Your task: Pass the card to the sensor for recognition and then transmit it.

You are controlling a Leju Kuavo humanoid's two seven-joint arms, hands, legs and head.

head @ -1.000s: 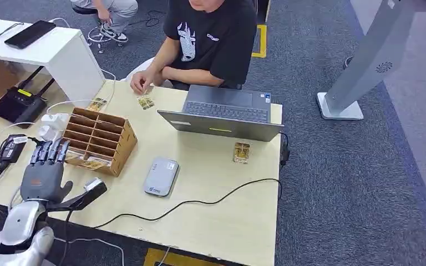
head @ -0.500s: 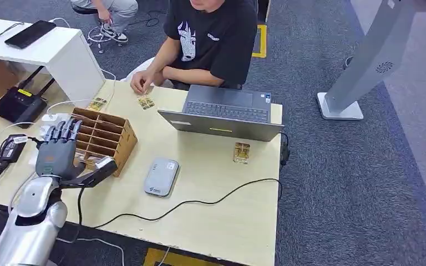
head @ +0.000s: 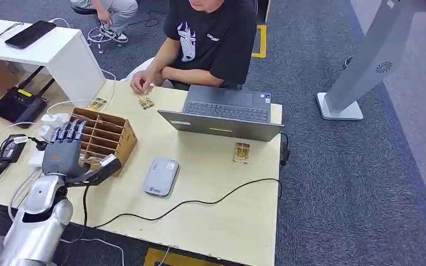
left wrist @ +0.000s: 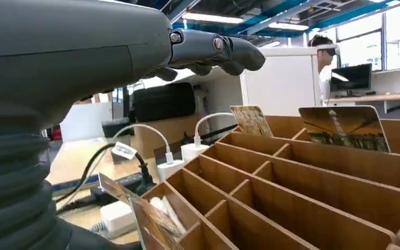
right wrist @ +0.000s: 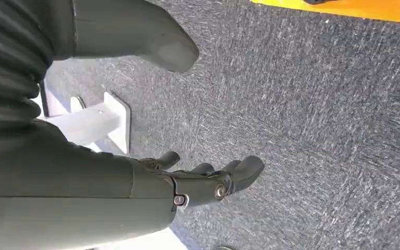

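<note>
In the head view the left robot hand point(head: 62, 151) has moved forward since a second ago, when it hung over the bench's near left edge; it now hovers over the near left part of the wooden divider box point(head: 101, 139), fingers spread and holding nothing, thumb stretched toward the box's near corner. The light wooden bench point(head: 222, 210) carries a grey card reader point(head: 161, 176) just right of the box, an open laptop point(head: 222, 113) at the far side, black and white cables, and chargers to the left of the box. A person point(head: 208, 39) in a black shirt sits behind the laptop with a hand at the far edge. Loose cards lie on the bench: one point(head: 242, 152) on the near side of the laptop, two near the person's hand. Grey carpet surrounds the bench, with a white table at the far left. In the left wrist view the hand's dark fingers point(left wrist: 216, 49) reach out above the box's compartments; a gold-patterned card point(left wrist: 153, 226) stands tilted in the nearest compartment, and two more cards point(left wrist: 345, 127) stand upright in the farther ones. In the right wrist view the right robot hand point(right wrist: 208, 179) hangs over grey carpet, fingers loosely curved, apart and holding nothing.
</note>
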